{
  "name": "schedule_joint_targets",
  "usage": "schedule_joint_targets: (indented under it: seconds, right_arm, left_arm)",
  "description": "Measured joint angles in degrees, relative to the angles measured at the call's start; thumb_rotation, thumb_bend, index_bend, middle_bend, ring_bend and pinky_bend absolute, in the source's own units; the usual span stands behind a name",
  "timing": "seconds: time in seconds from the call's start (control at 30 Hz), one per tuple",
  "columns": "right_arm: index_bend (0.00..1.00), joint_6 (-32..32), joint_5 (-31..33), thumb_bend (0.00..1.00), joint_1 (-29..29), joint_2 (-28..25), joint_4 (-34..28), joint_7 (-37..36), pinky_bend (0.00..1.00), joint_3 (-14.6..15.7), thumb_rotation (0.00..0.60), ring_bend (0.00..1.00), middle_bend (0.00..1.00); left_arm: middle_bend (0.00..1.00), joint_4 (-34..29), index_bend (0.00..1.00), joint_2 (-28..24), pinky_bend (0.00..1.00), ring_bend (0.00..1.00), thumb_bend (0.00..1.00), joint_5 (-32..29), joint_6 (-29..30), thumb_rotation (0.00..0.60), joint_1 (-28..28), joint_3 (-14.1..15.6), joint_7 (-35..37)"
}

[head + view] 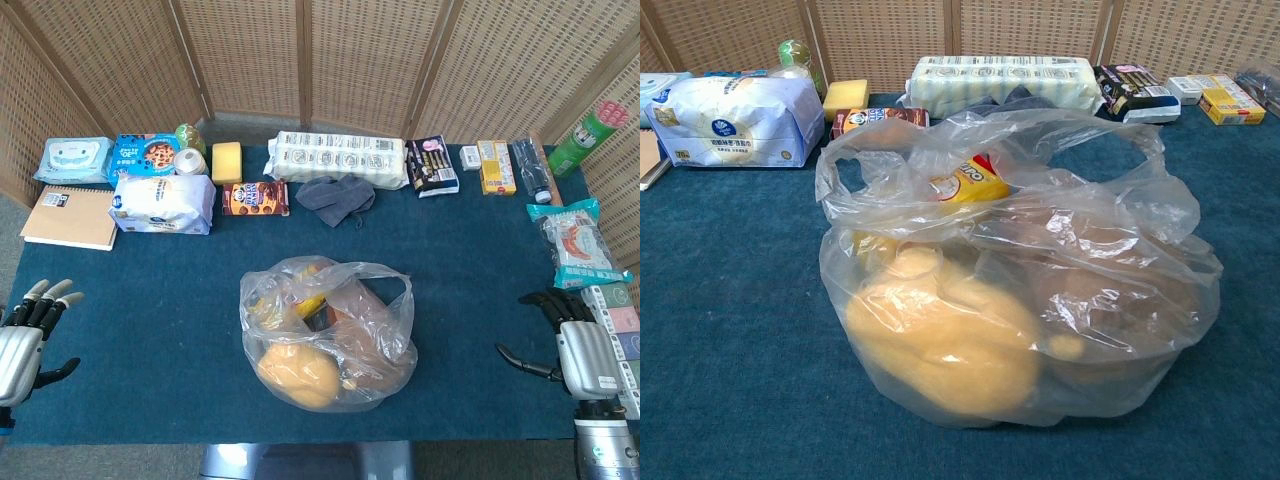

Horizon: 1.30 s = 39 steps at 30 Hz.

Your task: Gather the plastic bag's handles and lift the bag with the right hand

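A clear plastic bag sits in the middle of the blue table, holding a yellow round loaf, a yellow packet and other groceries. Its two handle loops lie slack on top, one at the left and one at the right. My right hand hovers over the table's right edge, fingers spread, holding nothing, well away from the bag. At the left edge my left hand also hovers with its fingers apart and nothing in them. Neither hand shows in the chest view.
Along the back stand a tissue pack, a roll pack, a grey cloth, a chocolate box, a yellow sponge and small boxes. A notebook lies far left. Snack packs lie at the right edge.
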<state>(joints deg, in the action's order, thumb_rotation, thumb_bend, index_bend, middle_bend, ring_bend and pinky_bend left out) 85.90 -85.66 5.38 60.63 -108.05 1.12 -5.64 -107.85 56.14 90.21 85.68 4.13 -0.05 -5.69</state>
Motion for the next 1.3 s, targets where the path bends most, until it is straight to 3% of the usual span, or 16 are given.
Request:
schedule_joint_targets:
  seconds: [0.3, 0.5, 0.6, 0.77, 0.93, 1.3]
  right_arm:
    - [0.30, -3.61, 0.43, 0.22, 2.09, -0.94, -0.51, -5.77, 0.18, -0.76, 0.266, 0.18, 0.31]
    - [0.30, -9.59, 1.43, 0.18, 5.79, -2.52, -0.48, -12.40, 0.17, -2.22, 0.262, 0.18, 0.30]
    - [0.30, -13.65, 2.41, 0.15, 8.36, -3.24, -0.02, -13.29, 0.14, -2.99, 0.184, 0.18, 0.29]
    - [0.30, -20.91, 5.04, 0.13, 13.09, -3.72, 1.24, -11.95, 0.11, -3.99, 0.118, 0.16, 0.29]
    - [0.31, -26.56, 8.59, 0.13, 17.69, -3.01, 3.62, -7.75, 0.09, -4.66, 0.106, 0.15, 0.29]
    - [0.31, -32.73, 12.59, 0.13, 22.89, 0.18, 6.69, 1.34, 0.07, -4.13, 0.103, 0.14, 0.29]
  left_arm:
    - [0.12, -1.17, 0.18, -1.10, 0.24, 0.05, 0.09, 0.39, -0.51, 0.600, 0.98, -0.70, -0.67]
    - [0.12, -2.31, 0.18, -1.75, 0.23, 0.05, 0.10, 0.79, -1.20, 0.600, 1.88, -1.15, -1.63]
    - [0.12, -2.82, 0.18, -1.95, 0.24, 0.05, 0.10, 0.86, -1.65, 0.600, 2.36, -1.37, -2.02]
    - [0.12, -3.52, 0.18, -2.34, 0.24, 0.05, 0.09, 0.81, -2.37, 0.600, 3.08, -1.70, -2.73]
    - [0.12, -3.90, 0.18, -2.45, 0.23, 0.05, 0.10, 0.49, -2.94, 0.600, 3.61, -1.95, -3.09]
    - [0.12, -3.68, 0.18, -1.95, 0.23, 0.05, 0.09, -0.57, -4.30, 0.600, 4.55, -2.14, -3.37]
